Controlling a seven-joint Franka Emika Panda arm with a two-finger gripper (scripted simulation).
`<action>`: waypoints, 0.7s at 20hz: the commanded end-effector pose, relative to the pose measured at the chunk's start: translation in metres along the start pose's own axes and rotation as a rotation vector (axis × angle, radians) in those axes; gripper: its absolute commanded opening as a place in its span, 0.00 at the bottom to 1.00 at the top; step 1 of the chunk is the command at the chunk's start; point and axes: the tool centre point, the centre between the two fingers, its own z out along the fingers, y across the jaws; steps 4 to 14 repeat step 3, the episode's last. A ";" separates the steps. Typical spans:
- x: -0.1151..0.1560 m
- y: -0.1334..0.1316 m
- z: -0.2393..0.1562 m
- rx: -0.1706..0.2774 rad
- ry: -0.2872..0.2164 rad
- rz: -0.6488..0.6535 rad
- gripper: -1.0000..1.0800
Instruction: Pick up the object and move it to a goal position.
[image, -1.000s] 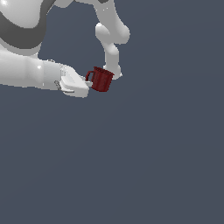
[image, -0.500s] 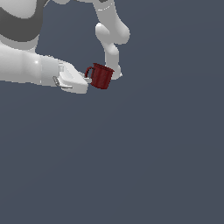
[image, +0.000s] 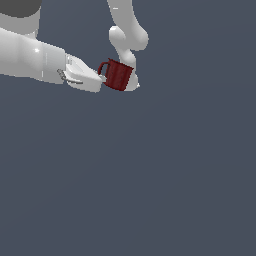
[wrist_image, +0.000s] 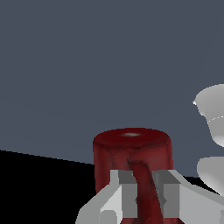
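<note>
claw (image: 104, 79) clamping the handle of the mug (image: 119, 75) | mug hanging tilted in upper left of the exterior view | advice: moving slowly so it is not swinging loose

Around our gripper (image: 104, 80) we see open grey space below and toward the exterior view's right, while only the arm's own white links (image: 127, 37) crowd the red mug (image: 119, 75).
</note>
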 end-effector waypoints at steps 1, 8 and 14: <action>-0.003 -0.001 -0.001 0.001 -0.001 0.000 0.00; -0.002 -0.001 -0.001 0.001 -0.001 0.000 0.00; -0.002 -0.001 -0.001 0.001 -0.001 0.000 0.00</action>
